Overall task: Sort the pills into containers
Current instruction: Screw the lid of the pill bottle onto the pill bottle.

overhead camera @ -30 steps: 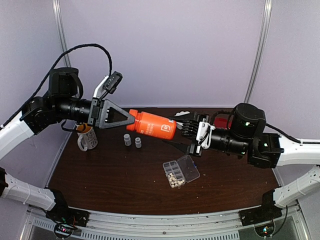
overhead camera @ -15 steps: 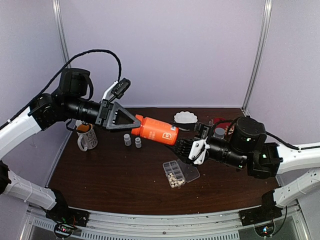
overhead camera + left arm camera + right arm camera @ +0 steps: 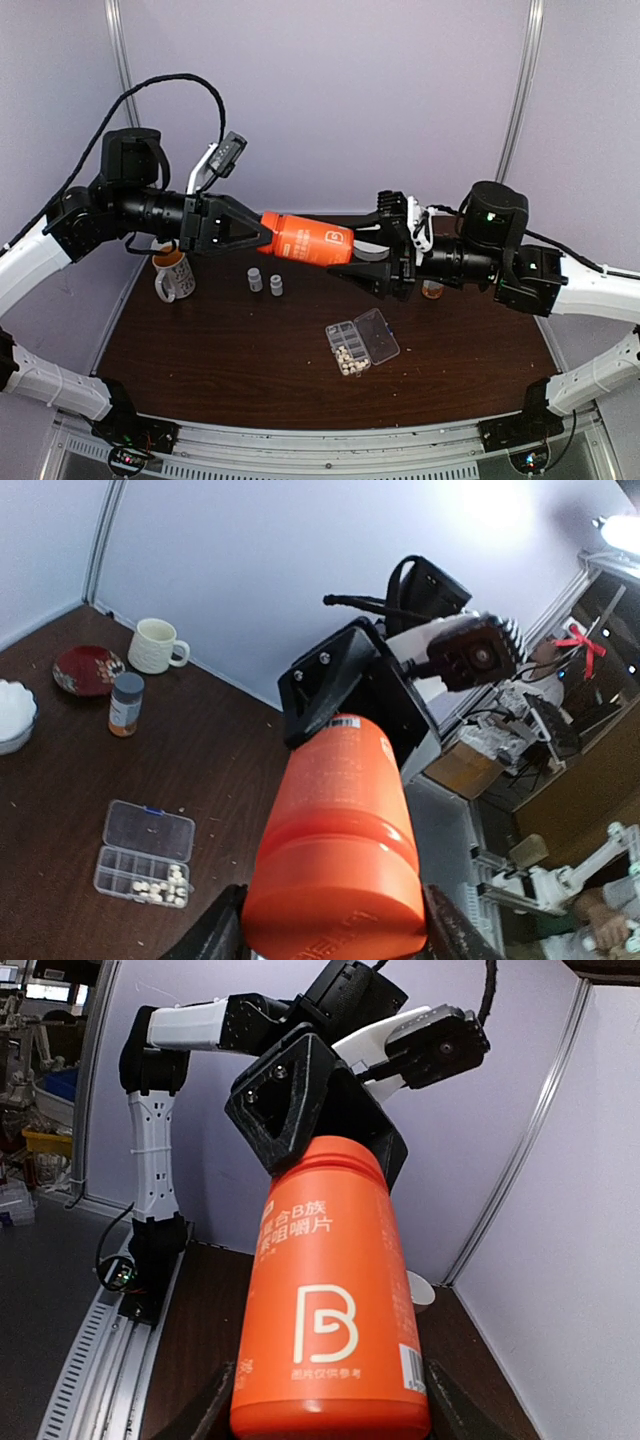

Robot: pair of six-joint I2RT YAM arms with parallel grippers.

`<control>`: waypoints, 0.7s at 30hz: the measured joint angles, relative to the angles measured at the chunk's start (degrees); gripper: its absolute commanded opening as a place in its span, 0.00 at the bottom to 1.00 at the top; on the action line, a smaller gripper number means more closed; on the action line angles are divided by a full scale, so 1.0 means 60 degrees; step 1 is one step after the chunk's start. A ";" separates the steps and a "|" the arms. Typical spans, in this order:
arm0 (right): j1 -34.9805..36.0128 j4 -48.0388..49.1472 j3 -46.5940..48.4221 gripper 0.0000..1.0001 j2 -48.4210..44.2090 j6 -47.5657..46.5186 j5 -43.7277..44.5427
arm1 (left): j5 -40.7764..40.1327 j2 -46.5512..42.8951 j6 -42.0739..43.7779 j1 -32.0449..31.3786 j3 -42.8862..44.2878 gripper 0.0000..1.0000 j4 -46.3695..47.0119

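Dark wood table (image 3: 220,340) carries the clear box (image 3: 380,336), lid open, with pills (image 3: 349,358) in its near-left cells. Above it, my left gripper (image 3: 262,234) clamps one end of an orange bottle (image 3: 308,241). My right gripper (image 3: 362,258) straddles the other end and grips it.

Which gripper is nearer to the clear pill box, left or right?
Right. The right gripper is at the right end of the orange bottle, raised just behind the box; the left gripper holds its other end, farther to the left.
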 measured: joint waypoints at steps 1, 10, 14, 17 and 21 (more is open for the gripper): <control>-0.0157 -0.0168 0.0204 0.00 0.0113 0.0503 -0.0448 | -0.0113 -0.0055 0.0492 -0.0004 0.0004 0.00 -0.0015; -0.0543 -0.1264 0.1173 0.00 0.0576 0.3417 -0.2055 | -0.1621 -0.0597 0.6029 -0.0466 -0.0025 0.00 -0.0353; -0.0634 -0.1337 0.1111 0.00 0.0576 0.4696 -0.2412 | -0.1767 -0.0568 0.8517 -0.0590 -0.0025 0.00 -0.0532; -0.0637 -0.1169 0.0998 0.00 0.0565 0.5719 -0.2772 | -0.1730 -0.0656 1.0881 -0.0739 -0.0117 0.00 -0.0546; -0.0692 -0.1162 0.0889 0.00 0.0557 0.7067 -0.3078 | -0.2127 -0.0769 1.3708 -0.0973 -0.0390 0.00 -0.0423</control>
